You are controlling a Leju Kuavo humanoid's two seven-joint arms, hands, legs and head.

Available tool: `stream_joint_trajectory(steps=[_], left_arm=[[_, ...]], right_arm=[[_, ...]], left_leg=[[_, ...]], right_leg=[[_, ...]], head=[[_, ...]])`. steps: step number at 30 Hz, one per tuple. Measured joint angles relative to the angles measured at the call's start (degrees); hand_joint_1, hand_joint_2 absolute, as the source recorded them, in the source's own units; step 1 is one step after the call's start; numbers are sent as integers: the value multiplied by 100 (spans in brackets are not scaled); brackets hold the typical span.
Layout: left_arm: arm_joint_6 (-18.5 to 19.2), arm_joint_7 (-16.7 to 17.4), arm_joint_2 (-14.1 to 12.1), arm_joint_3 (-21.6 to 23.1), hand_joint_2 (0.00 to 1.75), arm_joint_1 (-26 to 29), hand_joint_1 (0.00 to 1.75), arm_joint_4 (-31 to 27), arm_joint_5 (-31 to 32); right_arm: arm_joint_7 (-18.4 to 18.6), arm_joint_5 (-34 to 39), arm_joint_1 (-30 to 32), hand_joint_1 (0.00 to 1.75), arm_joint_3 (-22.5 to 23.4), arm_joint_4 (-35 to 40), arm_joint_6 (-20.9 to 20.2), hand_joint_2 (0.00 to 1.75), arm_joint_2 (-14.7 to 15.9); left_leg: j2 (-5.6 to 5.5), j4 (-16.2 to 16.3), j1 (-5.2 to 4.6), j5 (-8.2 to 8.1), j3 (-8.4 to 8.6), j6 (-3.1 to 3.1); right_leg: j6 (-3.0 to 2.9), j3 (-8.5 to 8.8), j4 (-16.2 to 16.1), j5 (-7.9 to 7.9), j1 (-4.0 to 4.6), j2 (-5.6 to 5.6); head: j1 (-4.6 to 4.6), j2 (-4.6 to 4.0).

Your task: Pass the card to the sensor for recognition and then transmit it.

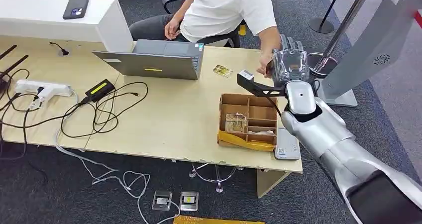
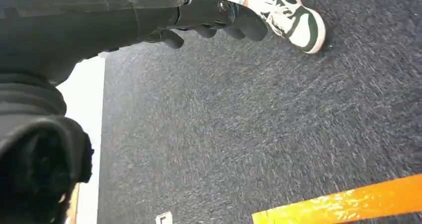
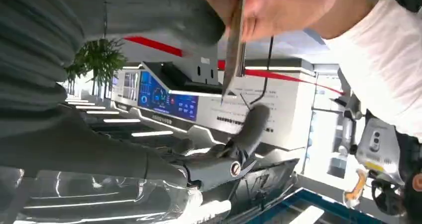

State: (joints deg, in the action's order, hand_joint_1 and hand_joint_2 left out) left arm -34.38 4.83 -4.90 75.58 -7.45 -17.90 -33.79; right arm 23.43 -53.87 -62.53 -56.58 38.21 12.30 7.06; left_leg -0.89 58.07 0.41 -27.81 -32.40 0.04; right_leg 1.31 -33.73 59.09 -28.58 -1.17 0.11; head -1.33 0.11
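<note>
The right hand [image 1: 289, 60] is up past the box [image 1: 249, 118], by the person's hand [image 3: 278, 7], which pinches the card [image 3: 236, 40]. I can't tell if the robot grips it. Let go slowly.

Matt wooden table [image 1: 164, 119], cardboard box [image 1: 226, 102] (dull)

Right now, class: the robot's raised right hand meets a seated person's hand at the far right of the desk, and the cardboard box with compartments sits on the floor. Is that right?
Not quite. The cardboard box sits on the desk, near its front right corner, as the head view shows. The rest stands: the right hand is raised to the seated person's hand at the desk's far right.
</note>
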Motion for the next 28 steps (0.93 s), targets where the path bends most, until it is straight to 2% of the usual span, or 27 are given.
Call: stream_joint_trajectory(steps=[6, 9, 13, 15, 16, 18, 22, 25, 28], left_arm=[[-24, -72, 2, -2, 0, 29, 0, 0, -44], [-7, -61, 0, -2, 0, 54, 0, 4, -46], [-11, -51, -4, -2, 0, 76, 0, 20, -107], [-48, -51, -2, -4, 0, 82, 0, 20, -194], [-81, -51, 2, -11, 0, 82, 0, 20, -262], [-129, -51, 15, -20, 0, 94, 0, 22, -344], [-205, -51, 57, -55, 0, 106, 0, 22, -483], [-299, -46, 70, -76, 0, 118, 0, 22, -601], [-367, -11, 112, -173, 0, 115, 0, 35, -736]], right_arm=[[103, -708, 0, 0, -105, 212, 342, 175, 324], [284, -1035, 5, 0, -103, 617, 344, 175, 691], [597, -1225, 115, 0, 10, 1400, 431, 175, 1400], [817, -1055, 286, 0, 159, 1717, 804, 175, 1711], [970, -893, 481, 0, 336, 1940, 1195, 175, 1912], [1139, -691, 829, 0, 630, 2269, 1650, 175, 2228], [1375, -353, 1773, 0, 1302, 2649, 2299, 175, 2875], [1466, -226, 2592, 0, 1840, 2716, 2414, 175, 3236], [1371, -126, 3419, 0, 2464, 2719, 2420, 175, 3381]], left_leg=[[0, 2, -1, 0, 2, 0], [0, 2, -1, 0, 0, 1], [0, 5, -3, -1, 1, 2], [0, 6, -2, -3, 4, 3], [-2, 7, -2, -4, 5, 5], [-2, 7, -2, -6, 5, 6], [-6, 6, 0, -14, 9, 12], [-2, 6, 0, -18, 6, 16], [-5, 5, 0, -18, 2, 17]], right_leg=[[0, -1, -2, 0, 0, -1], [0, -1, -5, 0, -1, -1], [1, 1, -9, 1, -2, -1], [1, 3, -12, 1, -2, 0], [1, 6, -15, 1, -1, -3], [1, 5, -17, 0, -1, -3], [2, 18, -23, -1, 2, -11], [2, 16, -24, -1, 1, -10], [2, 15, -24, -1, 1, -14]], head=[[2, 0], [-2, 0], [-2, 0], [2, 0], [-4, 0], [0, 0], [-2, 0], [-2, 0], [-2, 0]])
